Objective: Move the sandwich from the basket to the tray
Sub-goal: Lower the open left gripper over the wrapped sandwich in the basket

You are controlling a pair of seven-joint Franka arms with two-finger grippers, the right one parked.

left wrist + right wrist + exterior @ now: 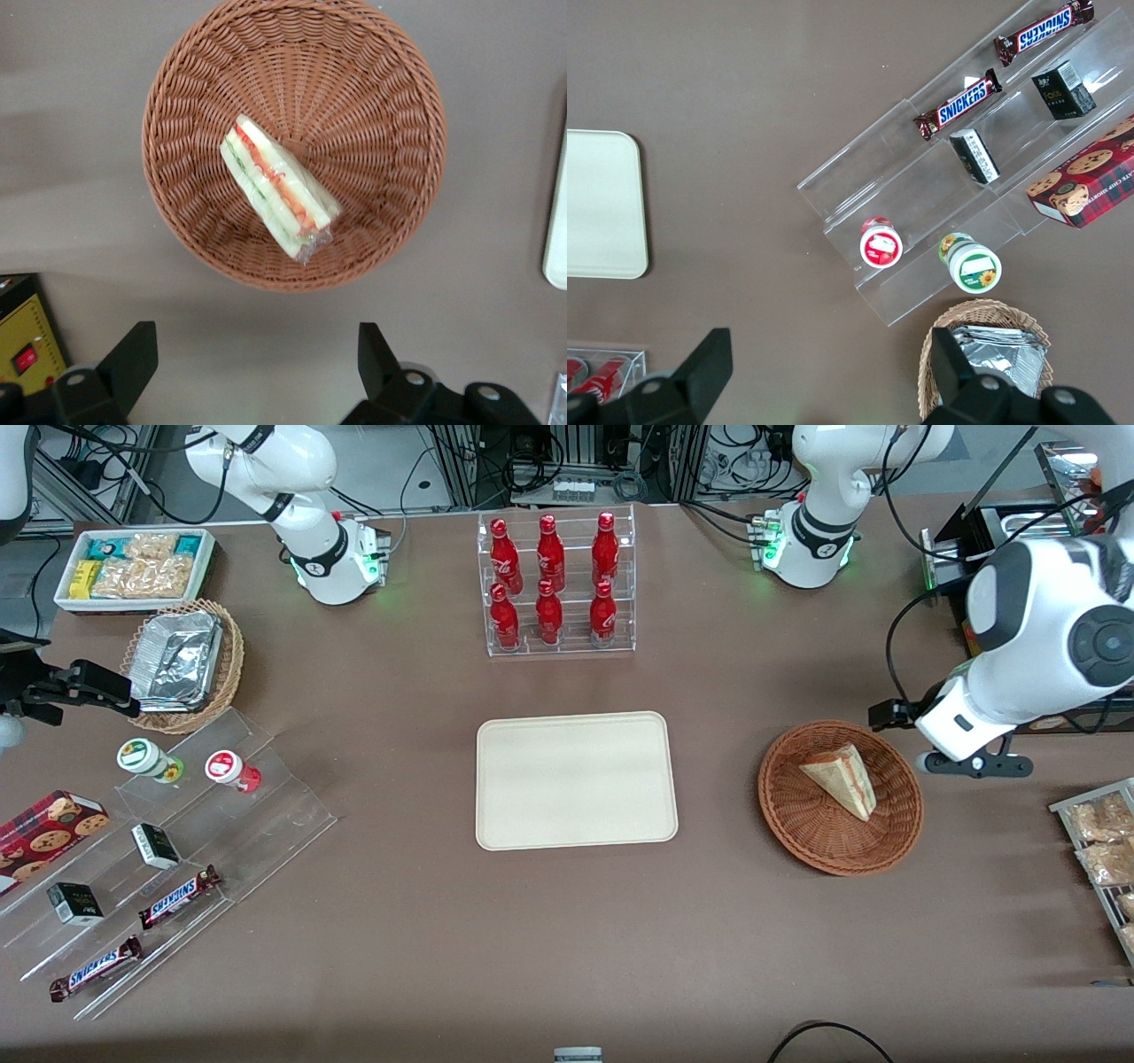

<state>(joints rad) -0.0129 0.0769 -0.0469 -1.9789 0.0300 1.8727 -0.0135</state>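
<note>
Sandwich [842,779]: laid on its side inside the basket [802,828], wrapped in clear film, the red and green filling edge turned upward so it can be pinched across the bread faces
Gripper [257,354]: held above the table just beside the basket rim, fingers [133,354] spread wide with nothing between them; judged to be lined up for a descent onto the wedge, not yet over it
Tray [576,781]: set bare at the middle of the table, near the basket, so the carry is short
Surface: a brown matte table [567,939], flat and uncluttered between basket and tray
Room: a rack of red bottles [554,584] is kept farther from the front camera than the tray; snack shelves are grouped toward the parked arm's end
</note>
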